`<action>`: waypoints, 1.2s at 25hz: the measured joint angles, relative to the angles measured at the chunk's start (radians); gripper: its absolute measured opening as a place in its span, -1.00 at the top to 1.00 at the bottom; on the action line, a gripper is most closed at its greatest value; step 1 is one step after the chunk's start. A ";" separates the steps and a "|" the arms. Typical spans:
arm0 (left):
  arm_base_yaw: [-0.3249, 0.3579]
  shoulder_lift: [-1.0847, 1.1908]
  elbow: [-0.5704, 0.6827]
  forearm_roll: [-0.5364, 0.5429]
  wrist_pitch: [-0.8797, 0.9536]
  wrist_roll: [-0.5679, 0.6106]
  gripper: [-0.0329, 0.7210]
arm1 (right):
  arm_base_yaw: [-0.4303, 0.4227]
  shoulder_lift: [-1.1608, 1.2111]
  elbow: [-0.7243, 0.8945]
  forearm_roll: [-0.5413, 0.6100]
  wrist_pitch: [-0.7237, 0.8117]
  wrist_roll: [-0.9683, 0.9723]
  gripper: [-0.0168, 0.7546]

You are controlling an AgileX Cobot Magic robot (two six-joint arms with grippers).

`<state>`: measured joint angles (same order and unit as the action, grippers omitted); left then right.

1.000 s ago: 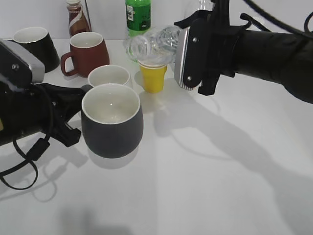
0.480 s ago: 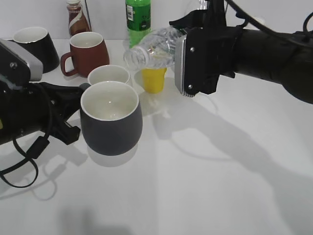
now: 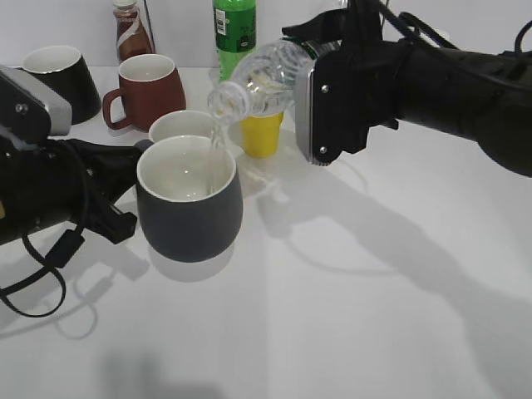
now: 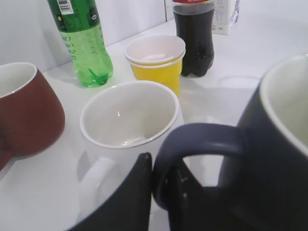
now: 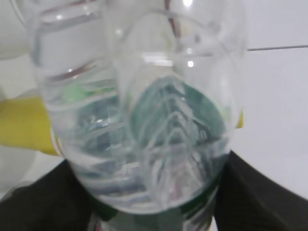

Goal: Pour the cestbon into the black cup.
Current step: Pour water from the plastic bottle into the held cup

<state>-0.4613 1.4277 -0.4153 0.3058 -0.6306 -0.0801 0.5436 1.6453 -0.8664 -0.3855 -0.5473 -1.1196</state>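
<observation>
The black cup (image 3: 189, 212) is held up off the table at the left centre, charcoal with a white inside. My left gripper (image 3: 133, 170) is shut on its loop handle (image 4: 192, 144). My right gripper (image 3: 320, 100) is shut on the cestbon (image 3: 262, 75), a clear ribbed bottle, and holds it tipped with the open mouth down to the left, just above the cup's rim. A thin stream of water falls from the mouth into the cup. In the right wrist view the cestbon (image 5: 144, 110) fills the frame between the fingers, with its green label at the bottom.
A white mug (image 3: 184, 126) stands right behind the black cup, a yellow paper cup (image 3: 261, 133) under the bottle. A maroon mug (image 3: 150, 87), a glossy black mug (image 3: 58, 75), a cola bottle (image 3: 130, 29) and a green bottle (image 3: 234, 25) stand at the back.
The right gripper has moved left and up and tipped the cestbon further. Its mouth went lower, towards the black cup, and water now runs out.
</observation>
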 joint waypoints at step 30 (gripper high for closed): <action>0.000 0.022 0.000 0.012 -0.012 -0.008 0.78 | 0.049 0.006 0.000 0.137 -0.032 -0.251 -0.28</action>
<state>-0.4613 1.4497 -0.4153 0.3180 -0.6425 -0.0884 0.5925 1.6514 -0.8664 -0.2483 -0.5796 -1.3704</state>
